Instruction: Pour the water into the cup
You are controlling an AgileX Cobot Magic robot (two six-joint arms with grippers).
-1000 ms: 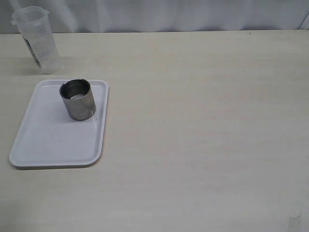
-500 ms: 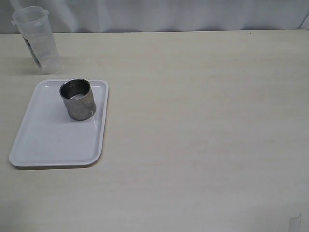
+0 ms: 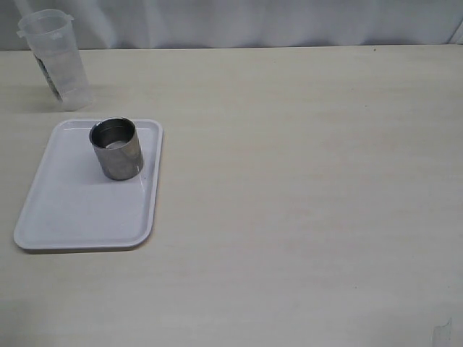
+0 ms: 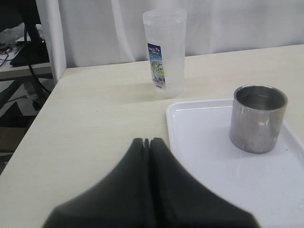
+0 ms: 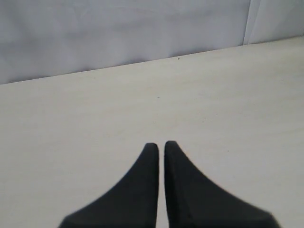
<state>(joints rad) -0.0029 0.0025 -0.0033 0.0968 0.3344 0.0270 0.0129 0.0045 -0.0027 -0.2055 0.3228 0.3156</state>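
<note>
A translucent beaker (image 3: 54,58) stands upright at the worktop (image 3: 304,181)'s 10 o'clock corner, its fill unclear. At 5 o'clock from it, the steel cup (image 3: 116,148) stands on the white tray (image 3: 79,217)'s 12 o'clock end, a pale sheen inside, liquid or not I cannot tell. Left jaws and right jaws: closed, holding nothing

Nothing differs from the earlier exterior views (checked item by item): the cup (image 3: 116,150) holds the same spot by the far edge of the tray (image 3: 72,217), and the beaker (image 3: 58,61) the same spot near the far left corner of the table (image 3: 289,181).
</note>
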